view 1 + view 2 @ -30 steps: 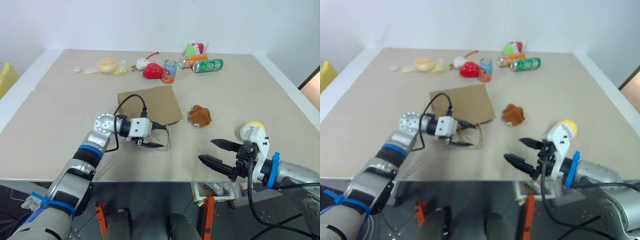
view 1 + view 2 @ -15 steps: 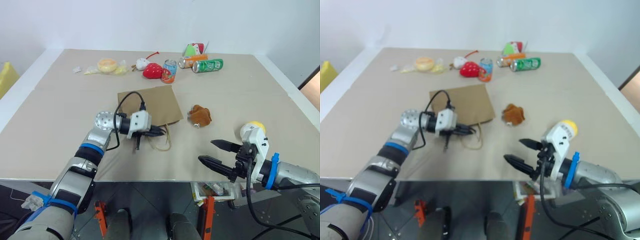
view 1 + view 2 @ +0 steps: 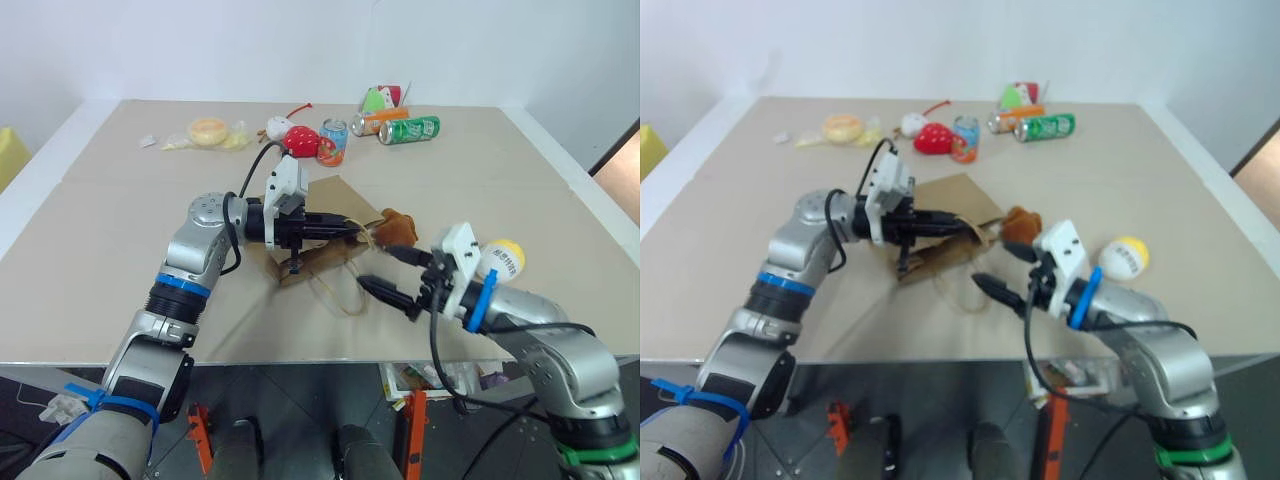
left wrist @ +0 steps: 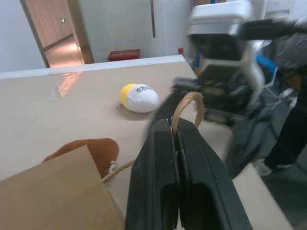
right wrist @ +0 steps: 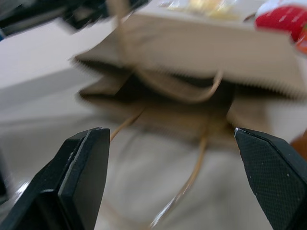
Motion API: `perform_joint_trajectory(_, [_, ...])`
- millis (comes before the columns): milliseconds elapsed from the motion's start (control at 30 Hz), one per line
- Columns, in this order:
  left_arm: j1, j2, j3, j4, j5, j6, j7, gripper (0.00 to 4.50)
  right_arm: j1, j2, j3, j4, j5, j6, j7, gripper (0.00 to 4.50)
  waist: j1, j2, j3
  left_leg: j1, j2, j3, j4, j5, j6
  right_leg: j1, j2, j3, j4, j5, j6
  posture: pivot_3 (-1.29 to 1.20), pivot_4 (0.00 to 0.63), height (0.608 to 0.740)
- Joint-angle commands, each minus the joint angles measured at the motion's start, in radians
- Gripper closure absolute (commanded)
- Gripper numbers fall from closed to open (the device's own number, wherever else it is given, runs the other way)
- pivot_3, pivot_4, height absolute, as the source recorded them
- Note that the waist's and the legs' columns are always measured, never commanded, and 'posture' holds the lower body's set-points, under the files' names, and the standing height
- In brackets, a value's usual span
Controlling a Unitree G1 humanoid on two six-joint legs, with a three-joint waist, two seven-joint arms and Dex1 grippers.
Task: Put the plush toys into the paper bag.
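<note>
Left tool is clamped on one twisted-paper loop handle of the paper bag, with the bag's mouth edge raised off the table and partly gaping toward the right arm. Right tool is spread wide, holding nothing, just in front of the bag's mouth, with the second handle drooping onto the table below it. Brown plush sits on the table touching or just beside the bag's far mouth corner, behind the right tool. White-and-yellow egg plush lies on the table further out from the bag, beyond the right arm's wrist. Handling guess: the bag is light and thin, creases easily and won't hold its mouth open unaided, so the handle grip needs to hold the lip up. Handle is thin; could slip or tear if yanked. Both plush toys look soft, light and squashable, not fragile; pinch across the middle of the body. The egg is rounder and may roll when nudged.
</note>
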Motion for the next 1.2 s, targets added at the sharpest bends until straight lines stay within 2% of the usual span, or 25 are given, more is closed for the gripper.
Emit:
perform_joint_trajectory(33, [-0.004, -0.004, 0.033, -0.066, -0.04, 0.047, 0.04, 4.5, -0.047, 0.027, 0.024, 0.026, -0.034, -0.039, -0.002, 1.41, 0.002, 0.0, 0.0, 0.0, 0.0, 0.0, 0.0, 0.0, 0.0, 0.0, 0.0, 0.0, 0.0, 0.002, 0.004, 0.0, 0.15, 0.74])
perform_joint_trajectory(133, [-0.002, -0.016, 0.056, -0.09, -0.07, 0.097, 0.086, 4.5, -0.05, 0.048, 0.04, 0.04, -0.046, -0.047, 0.005, 2.42, 0.003, 0.0, 0.0, -0.001, 0.0, 0.0, 0.0, 0.0, 0.0, 0.0, 0.0, 0.0, 0.0, 0.001, 0.005, 0.0, 0.15, 0.74])
perform_joint_trajectory(233, [-0.002, -0.022, 0.085, -0.121, -0.11, 0.161, 0.131, 4.5, -0.046, 0.062, 0.042, 0.034, -0.042, -0.044, 0.014, 3.83, 0.003, 0.0, 0.0, -0.001, 0.0, 0.0, -0.001, 0.0, 0.0, -0.001, 0.0, 0.0, 0.0, 0.001, 0.005, 0.0, 0.15, 0.74])
perform_joint_trajectory(267, [-0.003, -0.023, 0.095, -0.13, -0.126, 0.184, 0.146, 4.5, -0.046, 0.067, 0.041, 0.033, -0.038, -0.044, 0.017, 4.21, 0.003, 0.0, 0.0, 0.0, 0.0, -0.001, -0.001, 0.0, 0.0, 0.0, 0.0, 0.0, 0.0, 0.001, 0.005, 0.0, 0.15, 0.74])
perform_joint_trajectory(300, [-0.007, -0.025, 0.106, -0.136, -0.14, 0.205, 0.161, 4.5, -0.048, 0.071, 0.039, 0.033, -0.036, -0.045, 0.02, 4.39, 0.003, 0.0, 0.0, 0.0, 0.0, -0.001, -0.001, 0.0, 0.0, -0.001, 0.0, 0.0, 0.0, 0.001, 0.005, 0.0, 0.15, 0.74])
perform_joint_trajectory(800, [-0.026, -0.028, 0.126, -0.163, -0.2, 0.279, 0.208, 4.5, -0.17, 0.145, 0.091, 0.118, -0.136, -0.072, -0.016, 4.39, 0.002, 0.0, 0.0, 0.0, 0.0, 0.0, -0.001, 0.0, 0.0, -0.001, 0.0, 0.0, 0.0, 0.002, 0.005, 0.0, 0.15, 0.74])
perform_joint_trajectory(867, [-0.025, -0.032, 0.129, -0.166, -0.206, 0.284, 0.217, 4.5, -0.178, 0.146, 0.112, 0.135, -0.174, -0.088, -0.024, 4.39, 0.002, 0.0, 0.0, 0.0, 0.0, -0.001, -0.001, 0.0, 0.0, -0.001, 0.0, 0.0, 0.0, 0.002, 0.005, 0.0, 0.15, 0.74])
perform_joint_trajectory(1000, [-0.052, -0.043, 0.173, -0.138, -0.248, 0.329, 0.261, 4.5, -0.217, 0.129, 0.219, 0.269, -0.387, -0.169, -0.102, 4.39, 0.002, 0.0, 0.0, 0.0, 0.0, 0.0, -0.001, 0.0, 0.0, -0.001, 0.0, 0.0, 0.0, 0.002, 0.005, 0.0, 0.15, 0.74])
perform_joint_trajectory(1200, [-0.109, -0.061, 0.271, -0.071, -0.319, 0.403, 0.366, 4.5, -0.234, 0.165, 0.236, 0.346, -0.45, -0.219, -0.115, 4.39, 0.002, 0.0, 0.0, 0.0, 0.0, 0.0, -0.001, 0.0, 0.0, -0.001, 0.001, 0.0, 0.0, 0.002, 0.005, 0.0, 0.15, 0.74])
